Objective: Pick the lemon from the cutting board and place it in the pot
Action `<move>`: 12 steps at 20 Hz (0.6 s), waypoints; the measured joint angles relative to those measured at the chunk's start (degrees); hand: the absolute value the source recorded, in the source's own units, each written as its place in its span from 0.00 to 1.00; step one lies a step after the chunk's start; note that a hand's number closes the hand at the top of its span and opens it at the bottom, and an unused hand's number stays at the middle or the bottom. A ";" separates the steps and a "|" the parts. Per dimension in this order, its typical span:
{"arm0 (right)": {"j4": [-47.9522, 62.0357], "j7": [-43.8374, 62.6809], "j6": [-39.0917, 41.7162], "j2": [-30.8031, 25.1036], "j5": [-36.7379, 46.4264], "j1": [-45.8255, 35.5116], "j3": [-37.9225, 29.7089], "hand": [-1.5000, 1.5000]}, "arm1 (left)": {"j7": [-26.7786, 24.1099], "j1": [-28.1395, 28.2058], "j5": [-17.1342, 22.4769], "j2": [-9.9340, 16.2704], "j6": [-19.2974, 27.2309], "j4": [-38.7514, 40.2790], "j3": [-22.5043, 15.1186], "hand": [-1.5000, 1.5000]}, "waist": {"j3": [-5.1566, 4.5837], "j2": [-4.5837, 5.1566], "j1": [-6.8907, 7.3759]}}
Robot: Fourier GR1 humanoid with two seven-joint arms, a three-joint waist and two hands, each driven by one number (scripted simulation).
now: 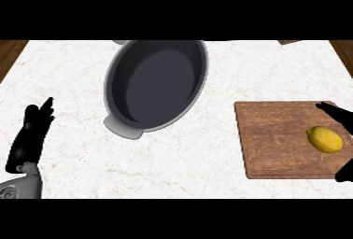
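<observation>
We see a white marble counter (69, 70) edged by wood: one pot (156, 84), one cutting board (276, 140), one lemon (325, 139) lying on it. Left hand (31, 135) straight-fingered; right hand (341, 116) spread around the lemon, not closed.

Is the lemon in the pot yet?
No. The lemon lies on the cutting board; the pot shows only its dark inside.
</observation>
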 measured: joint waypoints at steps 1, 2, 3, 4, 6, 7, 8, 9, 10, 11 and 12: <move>-0.51 0.97 0.39 0.98 0.69 0.01 0.41 0.00 | -0.28 -0.46 0.47 0.62 -0.04 0.88 0.32 0.50 | -0.01 0.00 -0.04; 0.07 0.51 0.09 1.46 1.65 0.42 0.40 0.00 | 0.16 -0.50 0.50 0.57 0.18 0.67 -0.05 0.50 | -0.01 0.00 -0.05; 1.54 -0.17 0.20 1.92 2.41 -0.28 0.27 0.00 | 0.30 -0.38 0.68 0.76 0.19 0.41 -0.29 0.50 | 0.00 0.00 -0.03; 2.41 -0.25 1.05 2.16 2.63 -1.30 -0.11 0.00 | 0.22 -1.13 0.90 1.31 0.33 1.36 -0.20 0.50 | 0.01 0.01 -0.03; 3.51 -0.72 1.52 3.12 3.75 -2.01 -0.32 0.00 | 0.54 -0.13 1.07 0.89 0.63 0.09 -1.10 0.50 | -0.01 -0.01 0.02; 4.50 -1.40 1.33 3.53 4.38 -2.15 -0.54 0.00 | 0.21 0.36 1.51 1.02 0.67 0.18 -0.99 0.50 | 0.00 0.00 0.03; 4.66 -1.46 1.21 4.12 5.24 -1.86 -0.32 0.00 | 0.53 0.14 1.53 0.99 0.85 0.33 -1.36 0.50 | -0.01 -0.01 -0.01; 5.91 -2.22 1.41 4.17 5.72 -2.53 -0.71 0.00 | 0.56 -0.04 2.05 1.66 0.54 0.57 -1.09 0.50 | 0.01 0.01 0.00; 6.46 -3.20 1.49 4.22 6.12 -2.23 -1.12 0.00 | 0.32 -0.02 2.11 1.78 0.84 0.98 -1.21 0.50 | 0.00 0.00 -0.02; 7.67 -4.11 1.39 4.31 6.40 -2.60 -1.59 0.00 | 0.42 -0.97 2.48 2.38 0.80 1.91 -0.99 0.50 | 0.00 0.01 -0.04; 9.44 -4.46 1.00 5.02 7.07 -3.72 -1.48 0.00 | 0.01 -0.66 2.94 2.71 0.60 2.04 -0.83 0.50 | 0.00 0.01 0.01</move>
